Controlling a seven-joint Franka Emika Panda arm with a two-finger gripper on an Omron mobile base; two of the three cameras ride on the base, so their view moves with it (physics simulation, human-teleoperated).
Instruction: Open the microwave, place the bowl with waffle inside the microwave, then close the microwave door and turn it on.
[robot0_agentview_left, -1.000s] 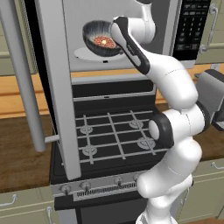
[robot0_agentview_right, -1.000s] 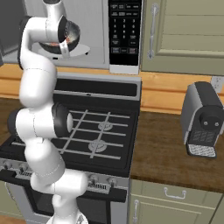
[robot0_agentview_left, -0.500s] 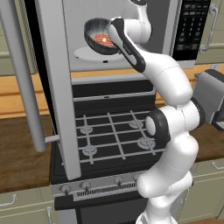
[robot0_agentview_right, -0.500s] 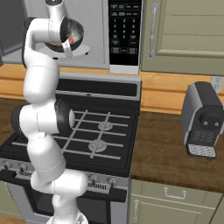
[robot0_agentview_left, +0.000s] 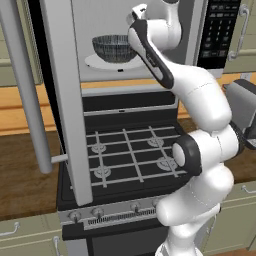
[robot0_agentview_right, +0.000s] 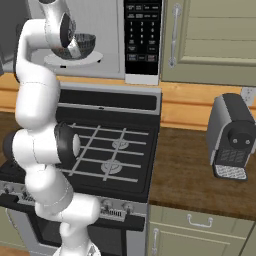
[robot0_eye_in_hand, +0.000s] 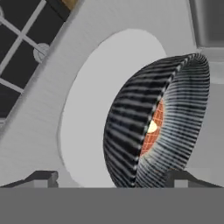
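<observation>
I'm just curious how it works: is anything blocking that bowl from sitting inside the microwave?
Nothing visible. The door is swung wide open, and the bowl already sits on the white turntable inside the microwave, with the waffle in it. The hand's fingertips are spread apart beside the bowl.

No legible text (microwave keypad (robot0_agentview_right: 142, 30) labels too blurred)
</observation>
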